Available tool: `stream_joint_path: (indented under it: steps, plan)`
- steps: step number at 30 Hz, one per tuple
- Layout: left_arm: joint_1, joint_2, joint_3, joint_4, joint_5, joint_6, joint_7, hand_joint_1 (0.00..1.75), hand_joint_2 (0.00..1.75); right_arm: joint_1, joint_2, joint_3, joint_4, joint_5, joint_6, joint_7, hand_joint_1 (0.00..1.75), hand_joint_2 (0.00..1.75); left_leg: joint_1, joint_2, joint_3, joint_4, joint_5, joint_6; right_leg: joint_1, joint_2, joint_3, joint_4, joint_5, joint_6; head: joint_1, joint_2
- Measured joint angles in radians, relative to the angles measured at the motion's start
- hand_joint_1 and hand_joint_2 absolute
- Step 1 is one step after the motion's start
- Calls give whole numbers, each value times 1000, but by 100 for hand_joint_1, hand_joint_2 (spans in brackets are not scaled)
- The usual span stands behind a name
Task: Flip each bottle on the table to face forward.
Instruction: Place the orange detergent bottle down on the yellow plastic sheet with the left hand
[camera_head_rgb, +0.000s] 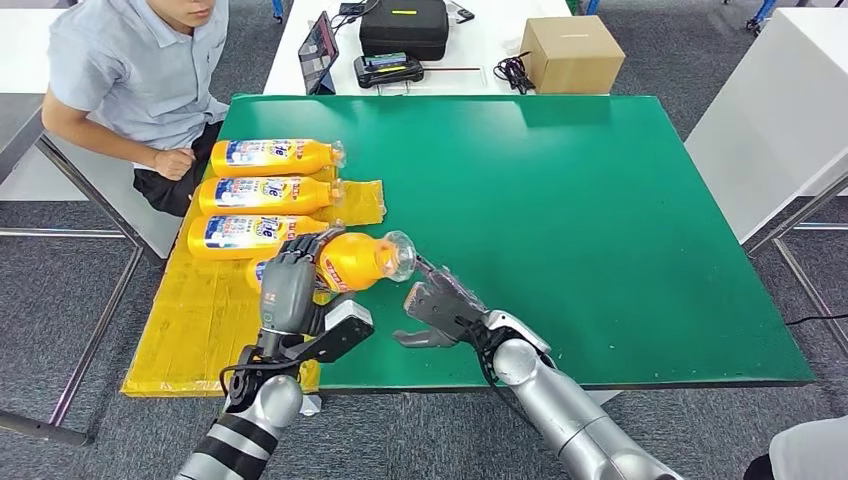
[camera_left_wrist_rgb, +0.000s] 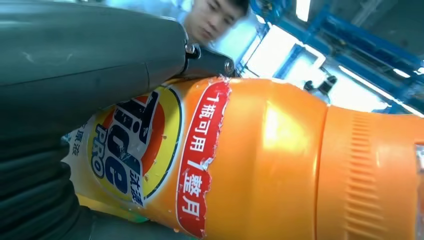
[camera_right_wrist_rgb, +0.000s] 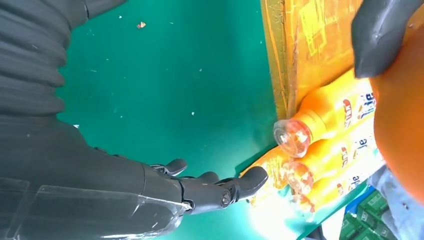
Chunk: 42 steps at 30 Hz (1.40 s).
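Three orange detergent bottles lie in a row on the yellow cardboard (camera_head_rgb: 200, 330) at the table's left: far (camera_head_rgb: 275, 156), middle (camera_head_rgb: 265, 192), near (camera_head_rgb: 255, 234). My left hand (camera_head_rgb: 290, 285) grips a fourth orange bottle (camera_head_rgb: 360, 260) lifted above the cardboard, its clear cap pointing right. The left wrist view shows this held bottle (camera_left_wrist_rgb: 270, 160) close up with its label facing the camera. My right hand (camera_head_rgb: 440, 305) hovers just right of the cap, fingers spread and holding nothing. In the right wrist view the right hand (camera_right_wrist_rgb: 200, 190) is open over the green mat, near the row of lying bottles (camera_right_wrist_rgb: 325, 145).
A green mat (camera_head_rgb: 580, 220) covers the table. A person (camera_head_rgb: 140, 70) sits at the far left with a fist near the far bottle. Behind the mat stand a cardboard box (camera_head_rgb: 572, 54), a black case (camera_head_rgb: 404, 26) and a tablet (camera_head_rgb: 318, 52).
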Motion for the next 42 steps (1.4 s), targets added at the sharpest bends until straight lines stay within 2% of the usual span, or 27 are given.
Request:
stream_joint_path:
  steps: [8,13,17,21,30,37,42]
  plan:
    - [-11,22,40,36,-18,0,19,175,175,17,2,-16,-1,4,0,-3,0,175,0,0,0,0,0,0,0,0,0,0,0,0,0,0]
    - [-33,43,77,39,-28,-9,66,175,175,41,2,-30,-15,23,-5,-10,0,175,0,0,0,0,0,0,0,0,0,0,0,0,0,0]
    - [-86,82,107,73,-82,-60,128,175,175,68,7,-40,-27,34,0,-19,0,175,1,0,0,0,0,-1,0,0,0,0,0,0,0,0]
    - [-144,109,139,160,-83,-92,147,175,175,91,14,-45,-38,43,9,-28,0,175,1,0,0,0,1,-1,1,0,0,1,0,0,0,0]
    - [-239,191,137,419,-306,-251,280,175,175,137,13,-55,-90,70,10,-33,0,175,1,0,0,0,1,-1,0,0,-1,1,0,0,0,0]
    - [-267,212,120,478,-345,-349,289,175,175,178,2,-73,-157,83,9,-35,0,175,1,0,0,0,1,-1,0,0,-1,1,0,0,0,0]
    - [-272,227,112,481,-327,-408,249,175,175,202,-6,-94,-186,88,8,-38,0,175,1,0,2,0,1,-1,0,0,2,1,0,0,0,0]
